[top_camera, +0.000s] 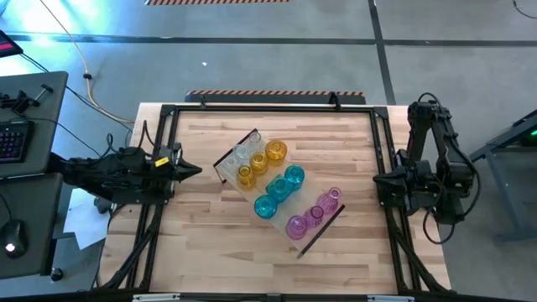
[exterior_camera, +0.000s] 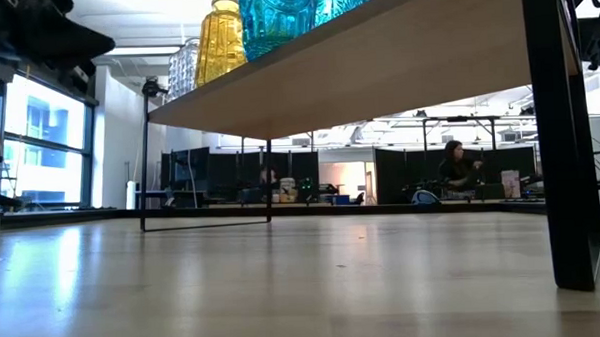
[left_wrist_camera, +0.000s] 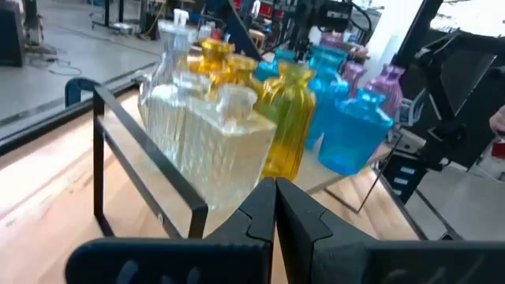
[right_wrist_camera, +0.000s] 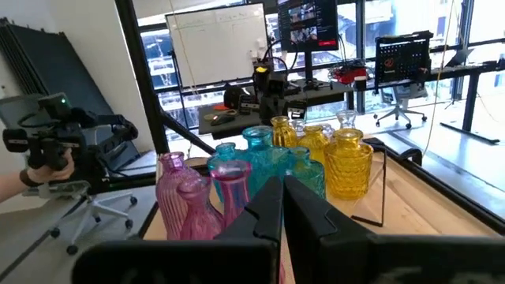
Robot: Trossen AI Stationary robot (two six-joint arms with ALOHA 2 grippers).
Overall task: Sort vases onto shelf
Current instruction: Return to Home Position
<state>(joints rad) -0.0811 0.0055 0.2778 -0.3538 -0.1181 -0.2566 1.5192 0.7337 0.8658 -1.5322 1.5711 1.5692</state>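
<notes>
The shelf [top_camera: 225, 170], a light-wood board with dark end pieces, stands slantwise mid-table on its thin dark legs [exterior_camera: 566, 179]. On it the vases stand upright on their bases in colour groups: clear [top_camera: 245, 152], yellow [top_camera: 267, 161], teal [top_camera: 281, 190] and pink [top_camera: 315, 215]. My left gripper [top_camera: 195, 171] is shut and level at the table's left side, pointing at the shelf's clear-vase end [left_wrist_camera: 213, 134], short of it. My right gripper [right_wrist_camera: 282, 188] is shut at the table's right edge, facing the pink vases [right_wrist_camera: 193, 197] from a distance.
Dark frame rails [top_camera: 268, 106] run around the striped wooden tabletop [top_camera: 210, 243]. A desk with a keyboard [top_camera: 13, 138] and mouse stands off the left side. People sit in the room beyond [exterior_camera: 458, 168], and a hand holds a dark device [right_wrist_camera: 47, 154] there.
</notes>
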